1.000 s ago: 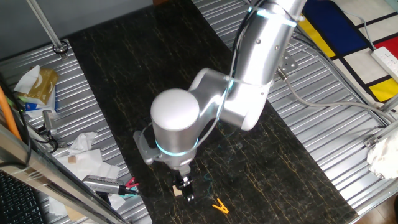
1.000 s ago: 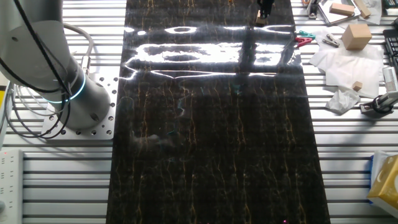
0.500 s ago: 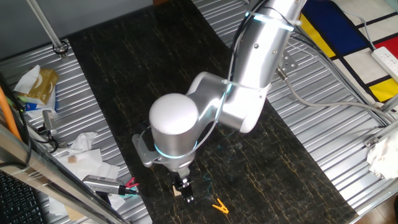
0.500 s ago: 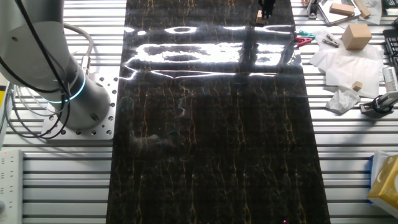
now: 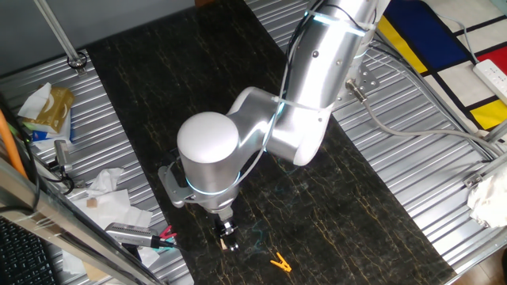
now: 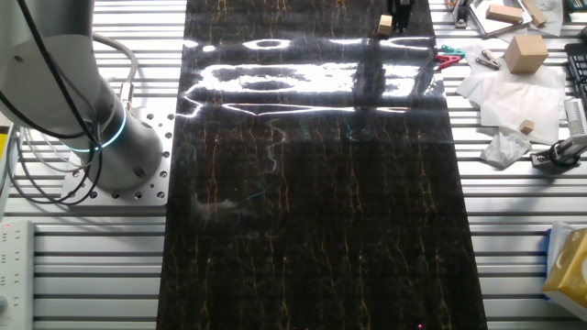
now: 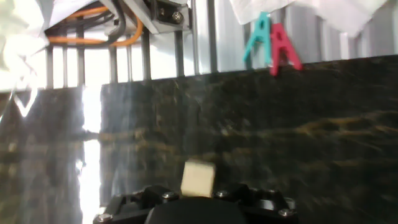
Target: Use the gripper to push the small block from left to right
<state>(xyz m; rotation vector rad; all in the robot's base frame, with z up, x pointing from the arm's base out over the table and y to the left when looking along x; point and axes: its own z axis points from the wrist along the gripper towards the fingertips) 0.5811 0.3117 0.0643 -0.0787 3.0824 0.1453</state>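
Note:
The small block is a pale tan cube on the dark mat near its front edge. It also shows in the other fixed view and in the hand view. The gripper hangs from the bulky silver arm and stands low, right beside the block. Its fingers read as one narrow black piece, held together and empty. In the other fixed view the gripper is just right of the block. In the hand view the gripper's black body fills the bottom edge, with the block directly ahead of it.
A yellow-orange clip lies on the mat right of the gripper. Teal and red clips sit at the mat's edge. Crumpled tissue, tools and a cardboard box lie on the ribbed metal table beyond that edge.
The arm has swung so that the gripper shifted only slightly, toward the clips. The block has not moved.

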